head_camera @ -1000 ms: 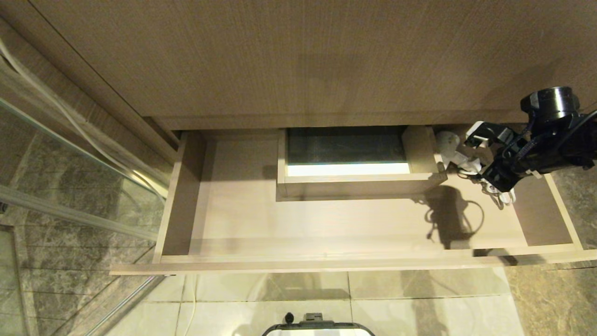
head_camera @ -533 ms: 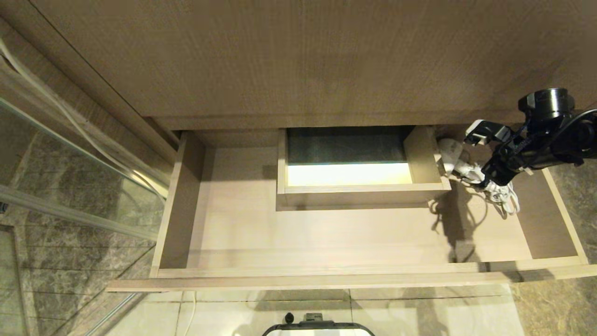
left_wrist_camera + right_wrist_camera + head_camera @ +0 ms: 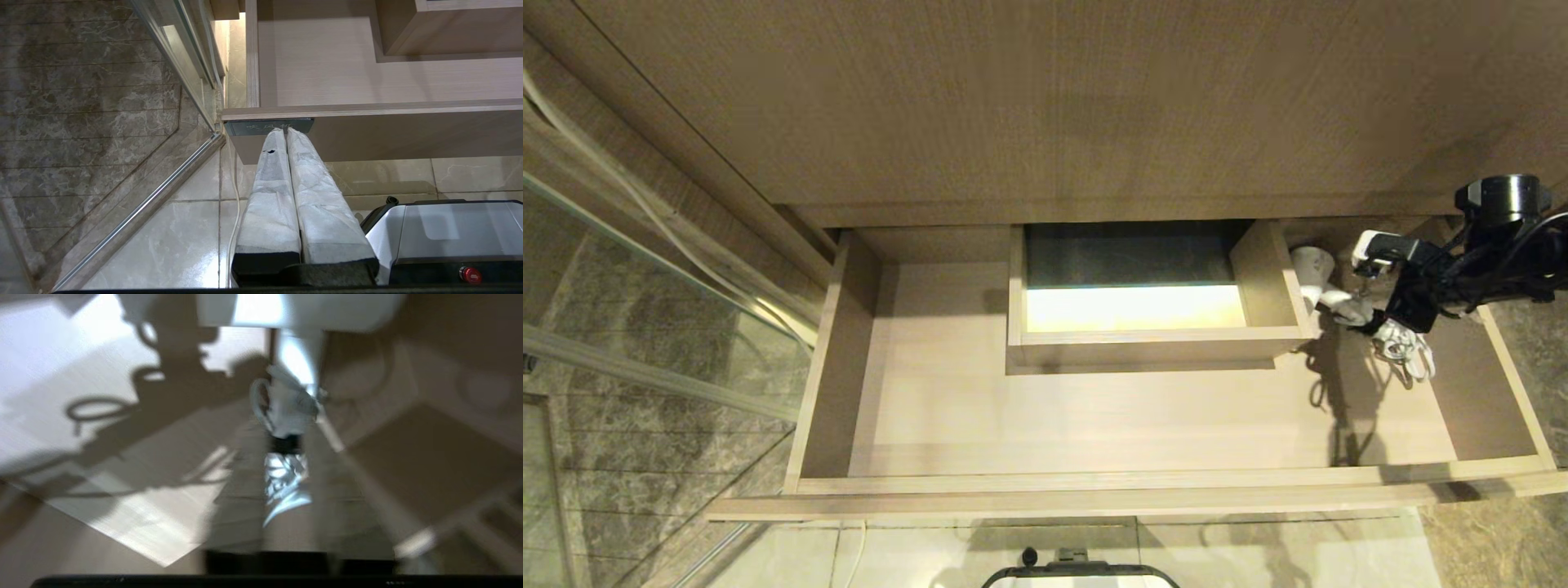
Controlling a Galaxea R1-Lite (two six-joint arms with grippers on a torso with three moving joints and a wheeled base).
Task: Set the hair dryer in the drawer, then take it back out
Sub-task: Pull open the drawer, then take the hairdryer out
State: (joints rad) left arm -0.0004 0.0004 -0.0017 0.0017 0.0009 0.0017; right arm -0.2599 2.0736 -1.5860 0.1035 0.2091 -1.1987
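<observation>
One wide panel [image 3: 1045, 98] of wood grain fills the upper part of the head view. Below it the drawer [image 3: 1094, 425] stands pulled out, its plain front edge toward the robot and a rectangular boxed cutout [image 3: 1131, 294] at back centre. The hair dryer [image 3: 1319, 273] lies inside the drawer at its right rear, just beside the right wall of the cutout, with its bundled white cord [image 3: 1405, 355] trailing toward the front. The right gripper [image 3: 1384, 306] reaches in from the right, over the handle end of the dryer; the blurred wrist view does not settle whether its fingers grip the dryer or stand apart. The left gripper [image 3: 286, 134] is parked low before the drawer front, its padded fingers pressed together and empty.
</observation>
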